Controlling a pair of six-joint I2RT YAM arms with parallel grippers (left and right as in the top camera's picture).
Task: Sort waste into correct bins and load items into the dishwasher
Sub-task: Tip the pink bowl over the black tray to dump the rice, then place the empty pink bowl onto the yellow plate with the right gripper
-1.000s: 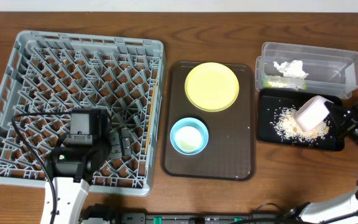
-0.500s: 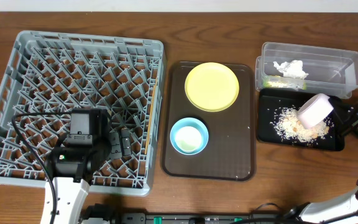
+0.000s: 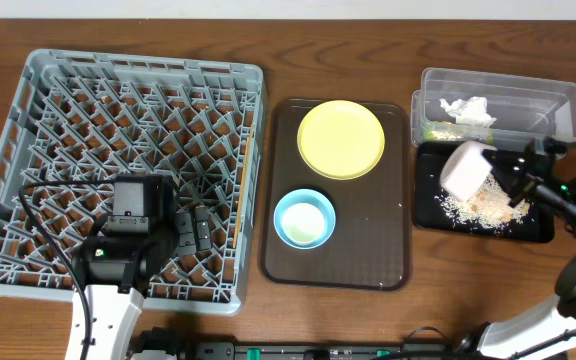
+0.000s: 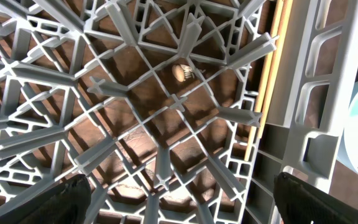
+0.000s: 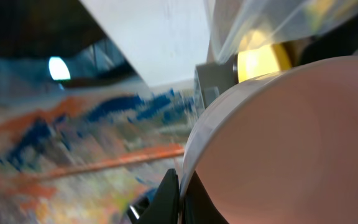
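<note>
Fig.: R gripper [image 3: 501,173], clamped on rim of white bowl [image 3: 465,168], holds it tilted above black tray [image 3: 426,218] w/ crumbs [image 3: 473,207] in it; emptying step prob. done, next calls for carrying bowl to rack [image 3: 28,120], where L gripper [image 3: 193,232] hovers, jaws apart.

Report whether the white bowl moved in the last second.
Yes: the small white bowl shifted left, from the glossy black tray's middle toward its left end.

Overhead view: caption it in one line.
Right hand holds the white bowl tilted over the black tray; plate and blue bowl sit on the brown tray.
</note>
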